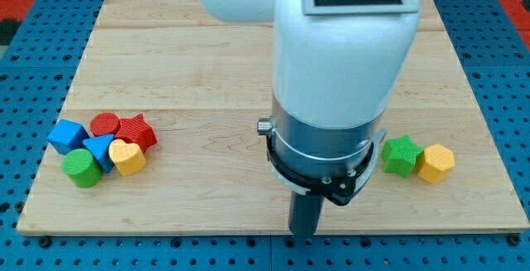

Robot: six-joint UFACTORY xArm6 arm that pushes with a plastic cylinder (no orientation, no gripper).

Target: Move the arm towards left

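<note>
My tip is the lower end of the dark rod under the white arm, near the bottom edge of the wooden board, right of centre. At the view's left lies a cluster: a blue cube, a red cylinder, a red star, a blue triangular block, a yellow heart and a green cylinder. At the view's right sit a green star and a yellow hexagon, touching. My tip is apart from all blocks, nearer the right pair.
The board rests on a blue perforated table. The white arm body with a black-and-white marker on top hides the board's middle top part.
</note>
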